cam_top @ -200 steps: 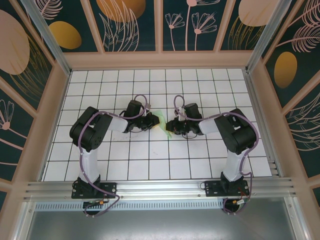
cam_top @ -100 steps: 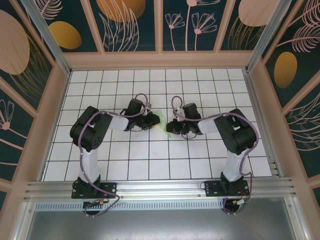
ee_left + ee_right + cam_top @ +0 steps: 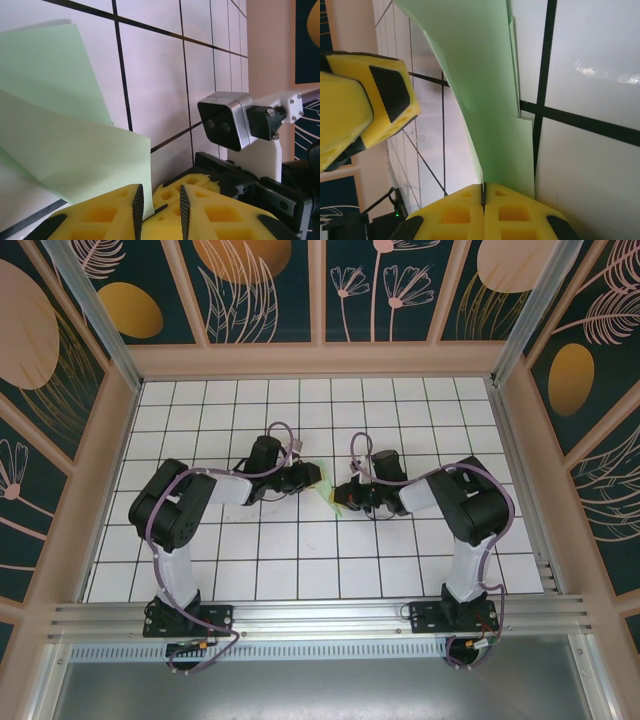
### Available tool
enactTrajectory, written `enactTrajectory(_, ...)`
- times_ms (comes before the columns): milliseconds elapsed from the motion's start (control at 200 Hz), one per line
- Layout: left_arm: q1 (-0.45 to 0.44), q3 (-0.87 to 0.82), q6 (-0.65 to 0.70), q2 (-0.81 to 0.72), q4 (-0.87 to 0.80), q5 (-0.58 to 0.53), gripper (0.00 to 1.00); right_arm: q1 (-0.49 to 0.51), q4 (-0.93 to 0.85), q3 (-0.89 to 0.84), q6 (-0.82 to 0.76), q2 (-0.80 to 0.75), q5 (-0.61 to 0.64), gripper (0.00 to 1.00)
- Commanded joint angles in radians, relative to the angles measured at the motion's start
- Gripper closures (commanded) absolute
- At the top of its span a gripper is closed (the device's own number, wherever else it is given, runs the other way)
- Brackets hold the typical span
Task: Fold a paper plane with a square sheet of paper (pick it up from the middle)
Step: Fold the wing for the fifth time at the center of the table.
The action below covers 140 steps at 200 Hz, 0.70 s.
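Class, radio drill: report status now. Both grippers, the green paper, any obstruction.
Right gripper shut on the green paper at its edge. Left gripper open, paper corner beside it. Paper folded in layers. Grippers nose to nose, tight quarters.

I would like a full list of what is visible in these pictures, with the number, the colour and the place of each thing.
sheet of paper: one, pale green, partly folded, mid-table between the pincers
table: one, white tiles with dark lines, under everything
walls: three, dark teal with peach plants, around the table
rail: one, silver, near edge
left arm, right arm: two, black and white
left pincer: one, yellow, open beside the paper
right pincer: one, yellow, shut on the paper
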Motion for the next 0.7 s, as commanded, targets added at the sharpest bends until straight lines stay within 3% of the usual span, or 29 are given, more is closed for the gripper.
enactTrajectory(0,-0.001,-0.028,-0.016,-0.005,0.066,0.029,0.72,-0.012,0.058,-0.012,0.058,0.022,-0.040,1.00)
enactTrajectory(696,-0.025,0.020,-0.010,0.092,-0.006,-0.010,0.79,-0.018,-0.063,0.034,0.081,0.072,-0.004,1.00)
